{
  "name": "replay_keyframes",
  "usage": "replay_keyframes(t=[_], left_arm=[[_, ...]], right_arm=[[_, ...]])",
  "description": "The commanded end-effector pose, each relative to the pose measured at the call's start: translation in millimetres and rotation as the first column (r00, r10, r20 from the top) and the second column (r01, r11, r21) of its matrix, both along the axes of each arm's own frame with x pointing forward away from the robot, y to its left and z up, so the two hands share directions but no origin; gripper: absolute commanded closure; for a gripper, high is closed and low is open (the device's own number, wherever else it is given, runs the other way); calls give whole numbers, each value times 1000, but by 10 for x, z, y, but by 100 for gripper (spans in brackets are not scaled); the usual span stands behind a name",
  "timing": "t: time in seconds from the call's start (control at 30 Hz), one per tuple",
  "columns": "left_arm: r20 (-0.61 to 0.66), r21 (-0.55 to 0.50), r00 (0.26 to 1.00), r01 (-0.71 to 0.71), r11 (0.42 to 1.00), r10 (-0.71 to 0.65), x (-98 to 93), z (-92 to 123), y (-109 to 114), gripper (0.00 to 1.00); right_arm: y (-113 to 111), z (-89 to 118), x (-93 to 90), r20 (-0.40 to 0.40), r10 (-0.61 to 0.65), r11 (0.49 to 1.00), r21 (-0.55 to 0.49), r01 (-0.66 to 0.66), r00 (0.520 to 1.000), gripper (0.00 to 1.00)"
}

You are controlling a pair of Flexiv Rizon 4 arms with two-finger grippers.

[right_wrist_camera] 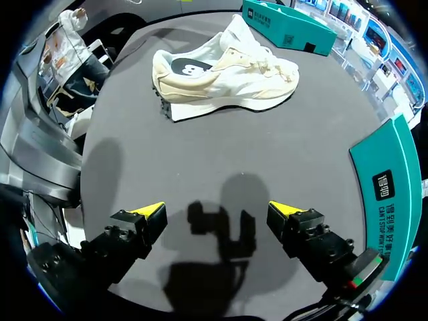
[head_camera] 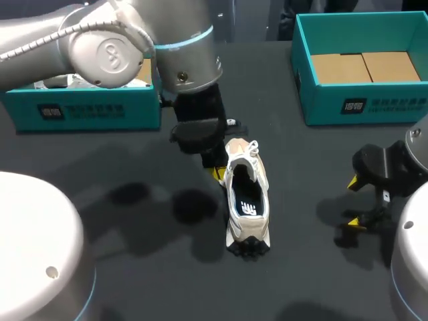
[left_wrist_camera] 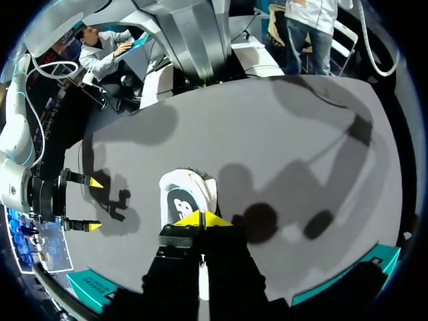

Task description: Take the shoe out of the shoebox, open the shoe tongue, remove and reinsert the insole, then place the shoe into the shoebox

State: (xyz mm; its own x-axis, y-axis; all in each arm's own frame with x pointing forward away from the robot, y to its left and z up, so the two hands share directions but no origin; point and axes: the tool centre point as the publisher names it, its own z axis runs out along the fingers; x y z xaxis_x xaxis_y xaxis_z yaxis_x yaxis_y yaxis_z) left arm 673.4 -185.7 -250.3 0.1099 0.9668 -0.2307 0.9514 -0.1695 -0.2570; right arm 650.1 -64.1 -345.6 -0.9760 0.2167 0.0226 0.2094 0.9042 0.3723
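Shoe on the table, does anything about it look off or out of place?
Nothing stands out. The sneaker stands upright on its sole on the table, insole seated inside. The left gripper is at its lace end; the right gripper hangs open, well apart.

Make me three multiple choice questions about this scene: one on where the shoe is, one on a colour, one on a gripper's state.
1. Where is the shoe?
A. on a shelf
B. on the table
C. on a chair
2. What colour are the shoeboxes?
A. teal
B. red
C. yellow
3. How is the right gripper?
A. open, empty
B. shut on a lace
C. shut on an insole
Answers: B, it lies on the dark table; A, both have teal walls; A, its fingers stand apart, nothing between.
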Motion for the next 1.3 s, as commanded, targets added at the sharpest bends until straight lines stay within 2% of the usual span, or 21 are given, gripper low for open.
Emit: replay_keyframes(t=[0.03,0.3,0.57,0.7,0.9,1.3], left_arm=[[-4,105,999,36,994,-35,20,-137,-142,100],[-65,72,995,77,994,-72,104,-449,-377,100],[-65,72,995,77,994,-72,104,-449,-377,100],[-49,103,995,87,991,-83,90,-667,-474,100],[-66,90,995,79,993,-73,55,-891,-555,100],[-47,202,998,45,978,-36,-46,-1172,-613,100]], right_arm=[[-7,14,-25,3,-1,1000,-1,1,1000,0],[-7,14,-25,3,-1,1000,-1,1,1000,0],[-7,14,-25,3,-1,1000,-1,1,1000,0],[-7,14,-25,3,-1,1000,-1,1,1000,0],[-7,14,-25,3,-1,1000,-1,1,1000,0],[-7,14,-25,3,-1,1000,-1,1,1000,0]])
